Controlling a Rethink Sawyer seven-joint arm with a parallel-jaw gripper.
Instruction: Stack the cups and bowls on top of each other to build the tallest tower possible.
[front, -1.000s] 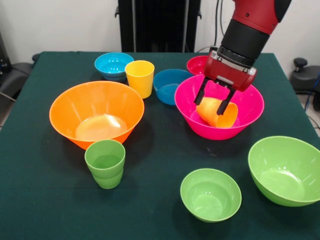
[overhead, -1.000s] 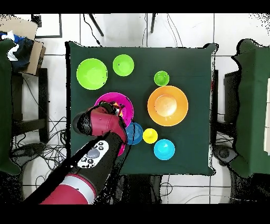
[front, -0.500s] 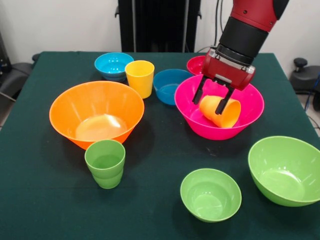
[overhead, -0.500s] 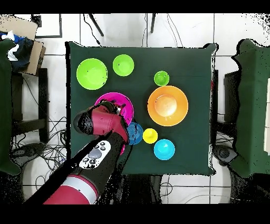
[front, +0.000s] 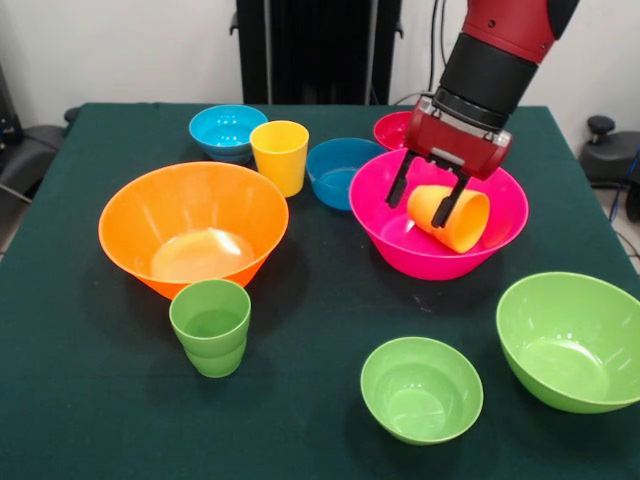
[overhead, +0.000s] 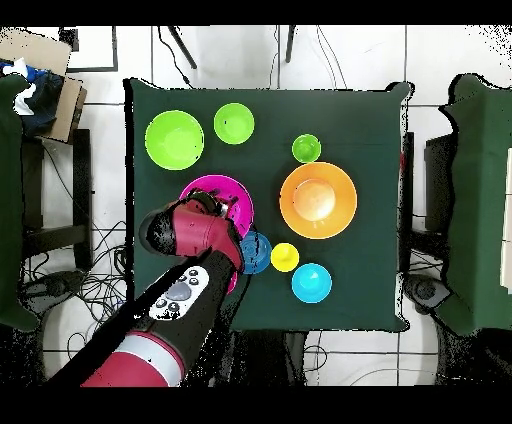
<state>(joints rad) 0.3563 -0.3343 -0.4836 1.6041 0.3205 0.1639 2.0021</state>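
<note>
Item: orange-yellow cup (front: 452, 216), tilted on its side in hot pink bowl (front: 400, 243), betw. open gripper (front: 422, 201) fingers, not gripped.

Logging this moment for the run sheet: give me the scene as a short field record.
gripper: open around the orange-yellow cup
orange-yellow cup: tilted on its side, inside the hot pink bowl
other cups: yellow cup and green cup, upright on the table
stacking: none visible yet
large orange bowl: empty
</note>
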